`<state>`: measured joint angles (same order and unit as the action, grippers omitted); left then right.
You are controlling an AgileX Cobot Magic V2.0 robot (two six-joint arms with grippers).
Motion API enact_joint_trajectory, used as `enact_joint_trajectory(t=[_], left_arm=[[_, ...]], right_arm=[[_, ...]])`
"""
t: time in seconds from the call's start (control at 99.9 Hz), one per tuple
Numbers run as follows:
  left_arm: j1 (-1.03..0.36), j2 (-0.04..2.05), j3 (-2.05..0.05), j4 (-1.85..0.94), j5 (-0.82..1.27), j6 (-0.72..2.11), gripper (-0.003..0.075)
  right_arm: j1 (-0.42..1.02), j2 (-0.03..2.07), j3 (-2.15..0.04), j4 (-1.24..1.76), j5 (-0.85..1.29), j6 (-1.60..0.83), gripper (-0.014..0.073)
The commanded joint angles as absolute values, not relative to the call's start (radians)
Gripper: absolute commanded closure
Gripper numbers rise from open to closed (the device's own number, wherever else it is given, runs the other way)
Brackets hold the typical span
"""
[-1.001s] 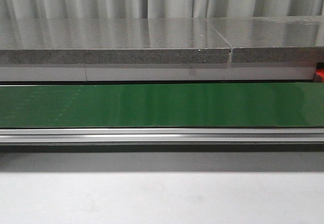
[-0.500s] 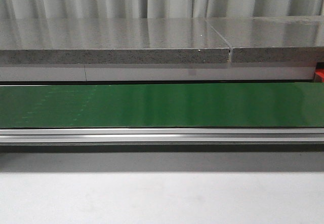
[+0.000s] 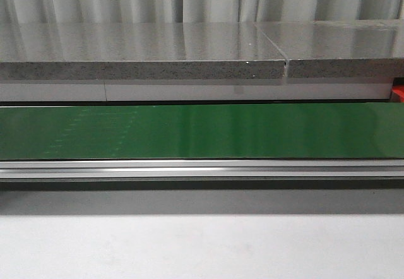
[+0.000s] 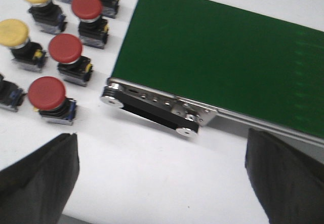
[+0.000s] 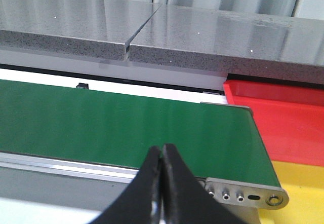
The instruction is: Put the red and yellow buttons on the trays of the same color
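The left end effector (image 4: 162,183) was spread wide, its two dark fingers (image 4: 38,178) standing far apart at opposite edges of the left wrist view, with nothing held between them. The right end effector (image 5: 162,155) was closed, its black fingertips (image 5: 152,165) pressed together to a point, gripping nothing.

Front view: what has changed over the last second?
Faint pale marks on the green conveyor belt have drifted rightward, suggesting the belt is running. A sliver of the red tray shows slightly more at the right edge. The grey speckled stone shelf is unchanged; no buttons or grippers appear.
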<state>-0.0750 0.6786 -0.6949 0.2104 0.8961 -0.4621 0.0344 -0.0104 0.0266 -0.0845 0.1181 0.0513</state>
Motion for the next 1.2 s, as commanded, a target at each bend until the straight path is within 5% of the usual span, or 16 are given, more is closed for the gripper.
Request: enact_joint_trajectory(t=[0.0,0.49,1.191], left_arm=[[-0.042,0.688,-0.732,0.297,0.853,-0.584,0.0062],[0.277,1.021,-0.765,0.291,0.794,-0.62,0.0062],[0.323,1.426,-0.903,0.291,0.745,-0.61,0.0062]], right_arm=[[0.036,-0.026,0.017,-0.097,0.04,0.052,0.0661],[0.036,-0.026,0.017,-0.097,0.04,0.052,0.0661],[0.036,-0.026,0.017,-0.097,0.04,0.052,0.0661]])
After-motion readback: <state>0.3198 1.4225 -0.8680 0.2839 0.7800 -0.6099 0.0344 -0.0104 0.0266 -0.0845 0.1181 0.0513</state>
